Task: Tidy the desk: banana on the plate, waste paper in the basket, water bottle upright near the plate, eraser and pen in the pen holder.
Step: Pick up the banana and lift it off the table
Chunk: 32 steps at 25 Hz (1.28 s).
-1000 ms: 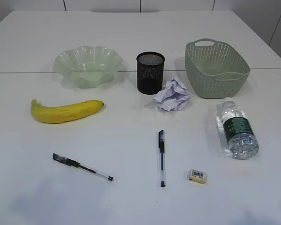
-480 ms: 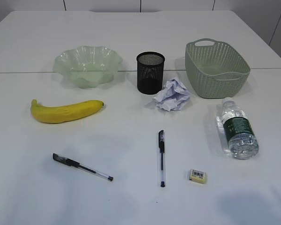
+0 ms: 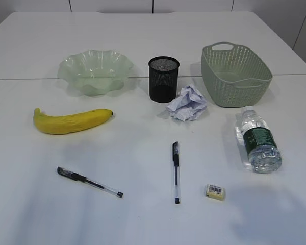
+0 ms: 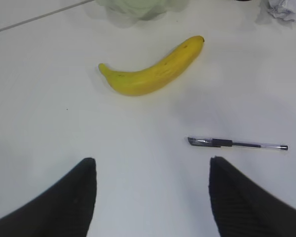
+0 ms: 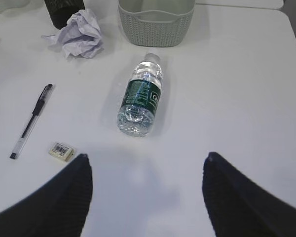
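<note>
Starting at the left of the white table (image 3: 143, 224), my left gripper (image 4: 152, 197) hangs above bare tabletop with its dark fingers (image 4: 74, 202) spread wide and nothing between them. Ahead of it lies the banana (image 3: 71, 121), on its side, well short of the pale green wavy plate (image 3: 95, 71) at the back. Nearer me, a clear pen with a black cap (image 3: 90, 181) lies at a slant, apart from everything else.

Toward the middle, the black mesh pen holder (image 3: 163, 78) stands upright, with the crumpled waste paper (image 3: 187, 103) just beside it on its right. A second pen (image 3: 176, 172) lies almost straight toward me, cap end away, and the small eraser (image 3: 215, 191) sits near its tip.

On the right, the green woven basket (image 3: 235, 74) stands behind the water bottle (image 3: 257, 140), which lies on its side, cap pointing toward the basket. My right gripper (image 5: 145, 197) hovers over the table short of the bottle's base, jaws likewise wide apart and holding nothing.
</note>
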Each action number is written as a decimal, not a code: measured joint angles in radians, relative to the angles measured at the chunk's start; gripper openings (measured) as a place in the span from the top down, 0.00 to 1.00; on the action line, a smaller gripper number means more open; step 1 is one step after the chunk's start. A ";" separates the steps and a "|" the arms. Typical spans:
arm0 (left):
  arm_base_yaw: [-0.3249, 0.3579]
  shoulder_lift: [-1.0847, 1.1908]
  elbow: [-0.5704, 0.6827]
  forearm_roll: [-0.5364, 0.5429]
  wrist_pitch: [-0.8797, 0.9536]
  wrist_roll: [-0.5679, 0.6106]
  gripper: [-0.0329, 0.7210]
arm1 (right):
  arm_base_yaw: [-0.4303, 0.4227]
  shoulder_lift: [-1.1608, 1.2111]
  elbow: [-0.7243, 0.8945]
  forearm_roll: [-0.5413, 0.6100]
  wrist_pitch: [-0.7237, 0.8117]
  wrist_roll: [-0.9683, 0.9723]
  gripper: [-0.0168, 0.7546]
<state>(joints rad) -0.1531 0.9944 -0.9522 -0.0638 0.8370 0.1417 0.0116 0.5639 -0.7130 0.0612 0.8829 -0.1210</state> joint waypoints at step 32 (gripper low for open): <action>0.000 0.554 -0.235 -0.014 -0.123 0.054 0.28 | 0.000 0.340 -0.097 0.072 0.050 -0.004 0.30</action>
<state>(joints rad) -0.1531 1.5487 -1.1873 -0.0779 0.7136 0.1958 0.0116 0.9038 -0.8103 0.1336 0.9327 -0.1252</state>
